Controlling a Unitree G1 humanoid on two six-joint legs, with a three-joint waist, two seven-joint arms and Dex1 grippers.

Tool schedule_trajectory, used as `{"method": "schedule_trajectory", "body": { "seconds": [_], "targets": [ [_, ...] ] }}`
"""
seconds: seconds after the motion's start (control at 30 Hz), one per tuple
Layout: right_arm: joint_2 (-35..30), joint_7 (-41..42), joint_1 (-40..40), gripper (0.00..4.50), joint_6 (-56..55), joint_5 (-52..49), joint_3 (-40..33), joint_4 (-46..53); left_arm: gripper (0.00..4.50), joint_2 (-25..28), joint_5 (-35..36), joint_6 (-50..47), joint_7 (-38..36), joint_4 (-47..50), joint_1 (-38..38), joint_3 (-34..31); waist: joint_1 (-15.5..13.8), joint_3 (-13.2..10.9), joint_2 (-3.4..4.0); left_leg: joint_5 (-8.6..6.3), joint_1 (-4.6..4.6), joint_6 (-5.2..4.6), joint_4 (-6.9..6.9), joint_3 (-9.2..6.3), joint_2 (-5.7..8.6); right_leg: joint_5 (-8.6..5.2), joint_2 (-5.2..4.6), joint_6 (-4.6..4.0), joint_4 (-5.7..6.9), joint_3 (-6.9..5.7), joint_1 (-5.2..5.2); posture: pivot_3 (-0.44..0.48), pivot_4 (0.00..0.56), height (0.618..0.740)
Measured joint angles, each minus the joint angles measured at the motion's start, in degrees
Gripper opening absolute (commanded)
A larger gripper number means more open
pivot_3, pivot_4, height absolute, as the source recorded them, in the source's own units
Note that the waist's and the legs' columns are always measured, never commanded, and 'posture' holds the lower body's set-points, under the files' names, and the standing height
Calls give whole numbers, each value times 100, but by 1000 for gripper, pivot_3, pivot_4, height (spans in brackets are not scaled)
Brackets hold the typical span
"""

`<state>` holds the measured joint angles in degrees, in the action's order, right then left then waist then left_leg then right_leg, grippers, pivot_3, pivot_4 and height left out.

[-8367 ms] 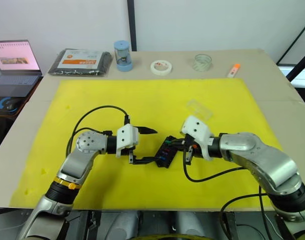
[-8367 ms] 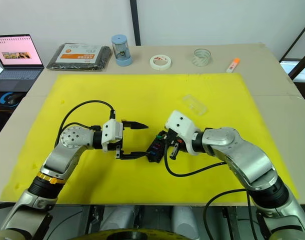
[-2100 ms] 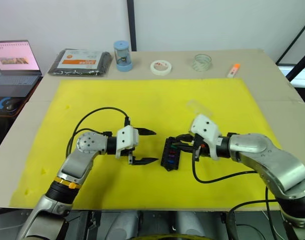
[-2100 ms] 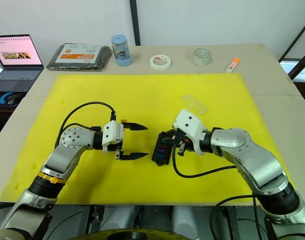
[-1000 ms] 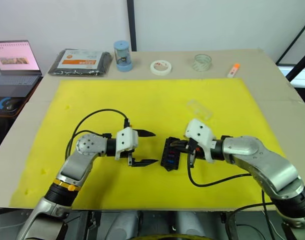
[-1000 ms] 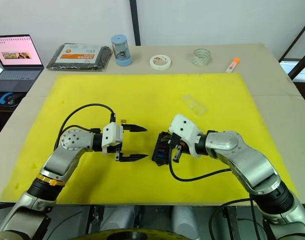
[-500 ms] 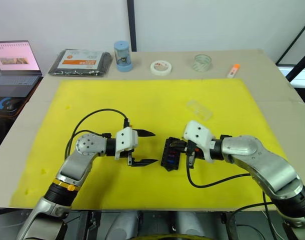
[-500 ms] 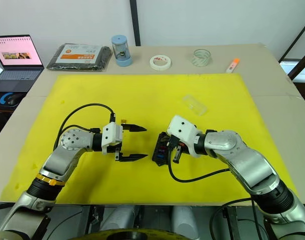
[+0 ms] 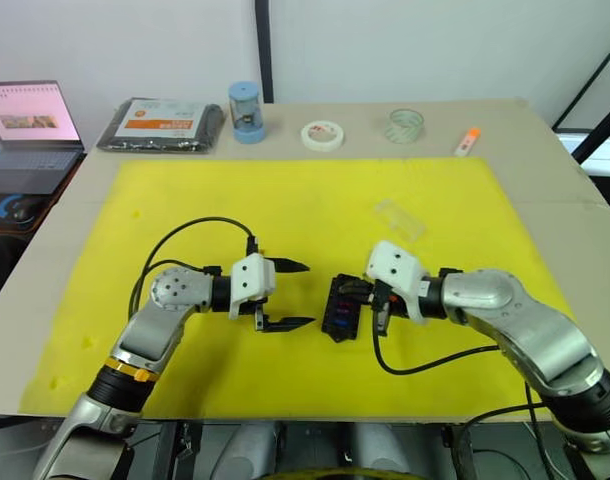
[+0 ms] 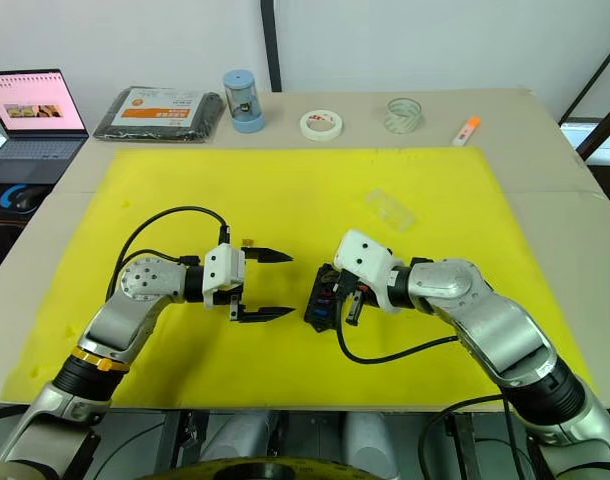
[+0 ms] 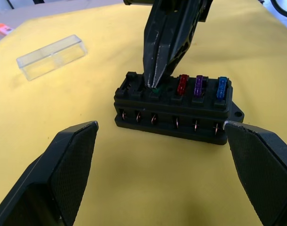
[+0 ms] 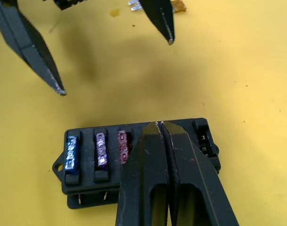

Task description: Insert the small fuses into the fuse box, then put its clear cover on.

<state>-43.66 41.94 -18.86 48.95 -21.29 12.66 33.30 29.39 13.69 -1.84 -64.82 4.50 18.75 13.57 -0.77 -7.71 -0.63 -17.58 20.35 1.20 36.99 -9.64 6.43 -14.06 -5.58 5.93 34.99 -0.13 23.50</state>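
Note:
The black fuse box (image 9: 339,309) lies on the yellow mat (image 9: 185,200) between my two grippers. Its slots hold a red fuse (image 11: 182,84), a purplish fuse (image 11: 198,85) and a blue fuse (image 11: 221,86). My right gripper (image 12: 160,125) is shut, and its tips press down on a teal fuse (image 11: 155,91) seated in the box. To the box's left my left gripper (image 10: 291,285) stands open, apart from it. A brown fuse (image 12: 179,5) lies loose on the mat beside the left gripper's far finger. The clear cover (image 9: 398,220) rests on the mat behind the right gripper.
Beyond the table's left edge stands a laptop, and along the back edge stand a black packet with an orange label (image 9: 163,123), a blue cylinder (image 9: 244,110), a white tape roll (image 9: 322,134), a clear tape roll (image 9: 405,125) and an orange marker (image 9: 467,141).
My left gripper has drawn back from the fuse box, which it touched at first. The right gripper pulled away a little, then returned onto the box. Over the last second almost nothing moved.

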Motion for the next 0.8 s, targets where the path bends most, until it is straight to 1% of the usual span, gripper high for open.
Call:
{"method": "schedule_trajectory", "body": {
  "seconds": [0.07, 0.13, 0.27, 0.37, 0.4, 0.47, 0.6, 0.67, 0.73, 0.77, 0.8],
  "targets": [
    [74, -3, 10, 33, -5, -166, -368, -7, 4500, 32, 169, -63, -7, 113, 11, -134, 3, -1, 2, 0, 1, 0, 0, 0, 0, 0, 0, 0, 1, 0, 3, 0, 150, 740],
    [117, -5, -13, 33, 18, -388, -827, 4, 4500, 187, 316, -205, -28, 227, 63, -266, 2, -1, 2, 0, 1, 0, 0, 0, 0, 0, 0, 0, 1, 0, 2, 0, 150, 740],
    [-19, 125, -50, 33, 0, -658, -1344, 13, 4500, 461, 505, -456, -64, 291, 191, -541, 3, -2, 2, 0, 1, -1, -1, 0, 0, 0, 1, 0, 0, 0, 1, 0, 150, 740],
    [-294, 328, 45, 624, -476, -583, -1612, -13, 4500, 818, 645, -716, -99, 279, 227, -837, 5, -3, 4, -1, 1, -1, -2, 1, 0, 0, 2, 0, 0, -1, 3, 0, 150, 740],
    [-373, 383, 123, 922, -710, -508, -1693, -66, 4500, 954, 708, -827, -95, 238, 233, -979, 5, -3, 3, -1, 0, -1, -2, 1, -1, 0, 3, 0, 0, -2, 3, 0, 150, 740],
    [-532, 463, 393, 1609, -1179, -290, -1905, -297, 4500, 1197, 814, -918, -41, 12, 244, -1391, 4, -3, 3, -1, -1, -2, -1, 2, -1, 0, 4, 1, 0, -3, 2, 0, 150, 740],
    [-542, 504, 805, 2967, -1899, 27, -2254, -805, 4500, 1533, 819, -841, 104, -573, 225, -1990, 9, -5, 5, -1, -1, -1, -2, 4, -1, 0, 3, 1, 1, -2, 4, 0, 150, 740],
    [-536, 560, 1038, 3611, -2317, 112, -2421, -953, 4500, 1762, 805, -720, 119, -919, -1, -2295, 27, -5, 6, -1, -3, -1, -9, 4, -3, -1, 4, 0, 1, 0, 6, 0, 150, 740],
    [-531, 601, 1179, 4317, -2504, 163, -2480, -1067, 4500, 1854, 794, -671, 135, -1125, -207, -2489, 22, -6, 8, 0, -3, 0, -9, 4, -4, -1, 3, 0, 1, 0, 6, 0, 150, 740],
    [-494, 635, 1188, 4474, -2547, 144, -2478, -1096, 4500, 1862, 798, -679, 150, -1165, -279, -2539, 10, -8, 9, 1, -1, 1, -7, 4, -4, 0, 2, 0, 1, 0, 5, 0, 150, 740],
    [-441, 663, 1168, 4474, -2554, 66, -2458, -1077, 4500, 1858, 819, -758, 181, -1165, -303, -2560, 6, -8, 9, 1, -1, 2, -3, 3, -4, 0, 2, 0, 2, 0, 3, 0, 150, 740]
  ]
}}
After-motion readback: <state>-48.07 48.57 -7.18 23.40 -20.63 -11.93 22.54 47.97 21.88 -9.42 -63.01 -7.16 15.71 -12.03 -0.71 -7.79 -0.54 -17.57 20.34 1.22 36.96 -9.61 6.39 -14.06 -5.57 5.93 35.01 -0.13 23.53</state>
